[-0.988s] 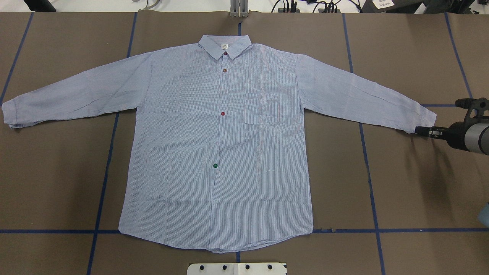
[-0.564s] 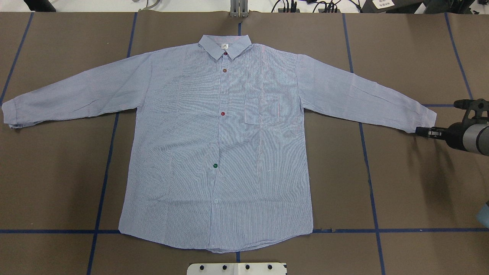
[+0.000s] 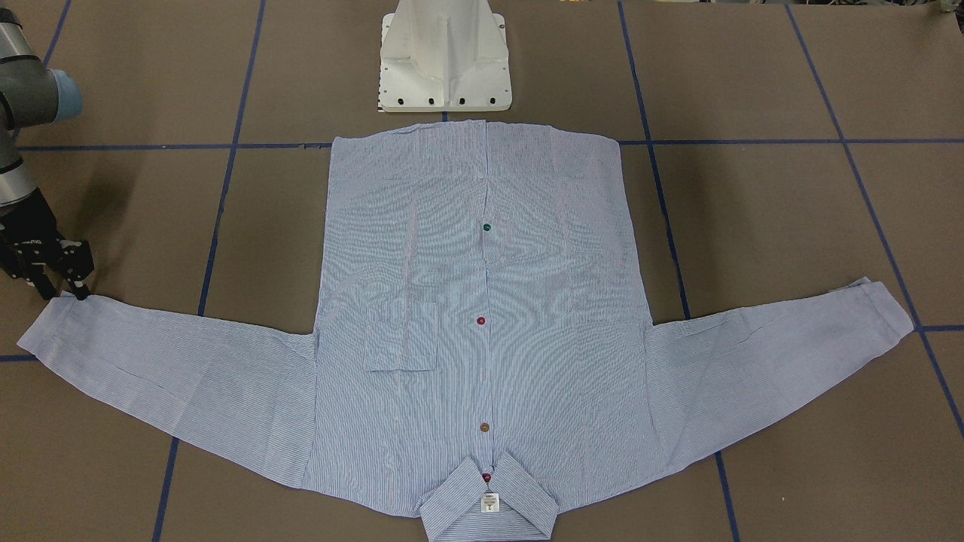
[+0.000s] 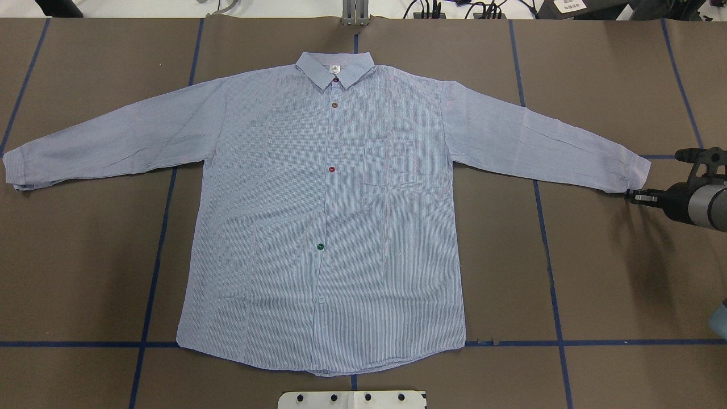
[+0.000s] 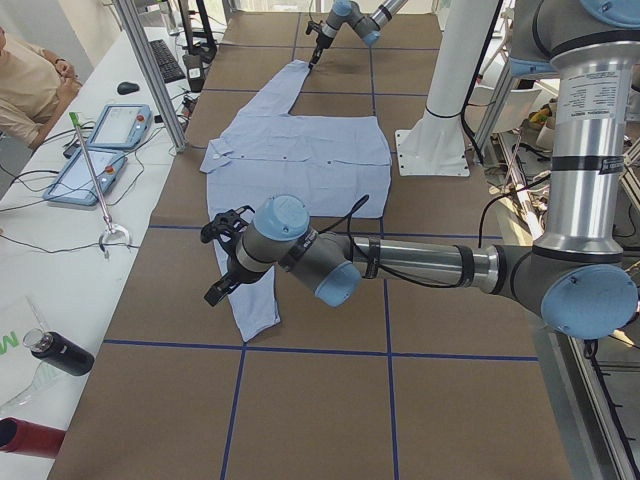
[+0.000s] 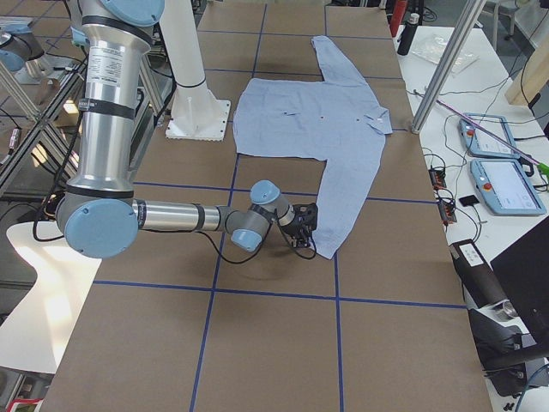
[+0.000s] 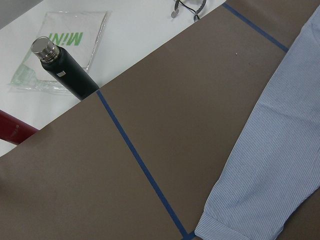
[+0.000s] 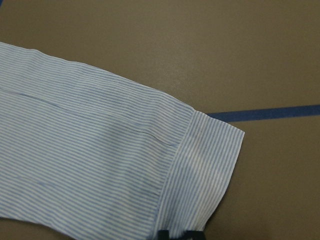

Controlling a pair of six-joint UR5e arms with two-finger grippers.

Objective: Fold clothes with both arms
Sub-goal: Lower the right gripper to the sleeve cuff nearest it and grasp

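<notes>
Only the right arm is at work, and only the right gripper [image 4: 629, 196] touches the shirt [image 4: 335, 216]. The shirt lies flat and face up on the brown paper-covered table [image 4: 596, 272], buttoned, with its collar [image 4: 335, 68] on the far side from the white pedestal [image 3: 444, 60] and both sleeves spread wide. The right gripper sits low at the outer corner of one cuff [image 8: 200, 165]. In the wrist view its black fingertips [image 8: 182, 234] are still apart at that corner, closing on the cloth.

At the table's other end, the left gripper [image 5: 215, 265] hangs out beyond the end of the opposite sleeve [image 7: 270, 165]. It appears only in the side view, so whether its jaws are spread or closed cannot be told. The left arm [image 5: 430, 265] is held high over the table in front of that sleeve and hides part of it in that view.

Blue tape lines [image 7: 135, 155] cross the paper and run under the shirt. On the white bench beside the table stand a black bottle [image 7: 64, 69], a red bottle [image 7: 12, 132] and a clear bag with green lettering [image 7: 75, 37]. Farther along are two teach pendants [image 5: 122, 125] and a seated person [image 5: 30, 85].
</notes>
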